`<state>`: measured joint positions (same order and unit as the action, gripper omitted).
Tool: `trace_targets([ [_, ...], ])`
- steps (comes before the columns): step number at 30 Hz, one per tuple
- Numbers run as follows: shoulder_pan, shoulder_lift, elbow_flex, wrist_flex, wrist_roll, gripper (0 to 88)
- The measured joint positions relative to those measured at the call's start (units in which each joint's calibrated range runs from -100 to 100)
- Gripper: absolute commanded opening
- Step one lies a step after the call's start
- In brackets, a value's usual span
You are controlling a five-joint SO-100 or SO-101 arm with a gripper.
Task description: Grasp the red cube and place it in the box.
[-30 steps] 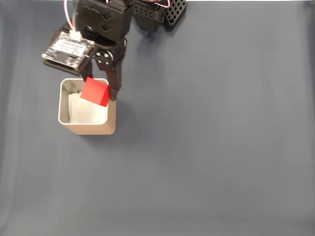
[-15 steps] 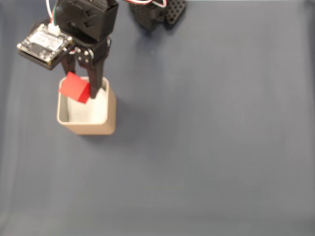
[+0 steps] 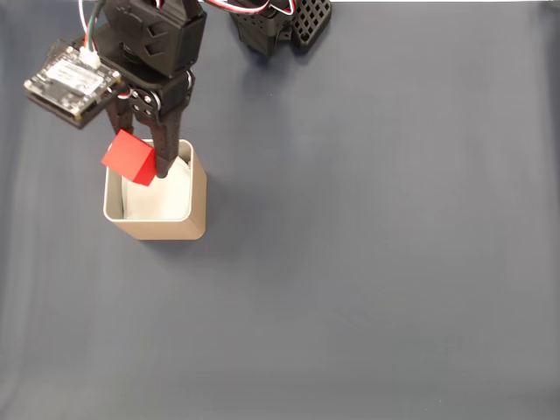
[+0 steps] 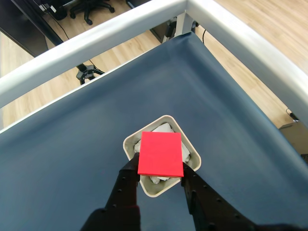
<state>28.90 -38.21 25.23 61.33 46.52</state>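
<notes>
Dark blue cloth (image 3: 367, 262) covers the table, with wooden floor beyond its metal edge rail (image 4: 240, 33) in the wrist view. On it stands the tan box (image 3: 198, 194), white paper lining its bottom. The gripper (image 3: 140, 172) pinches the red cube (image 3: 129, 158) between its two black fingers (image 4: 126, 185), holding it in the air above the box's opening. In the fixed view the cube appears over the far-left rim; in the wrist view it sits squarely over the opening. The grasp and carry look done; what remains is centring, lowering perhaps, and letting go.
</notes>
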Motion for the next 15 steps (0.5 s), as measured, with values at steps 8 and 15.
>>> trace_targets([
  [8,0.0,0.0,0.0,0.0,0.0,4.8],
  [15,0.0,0.0,1.5,-0.4,0.0,25.9],
])
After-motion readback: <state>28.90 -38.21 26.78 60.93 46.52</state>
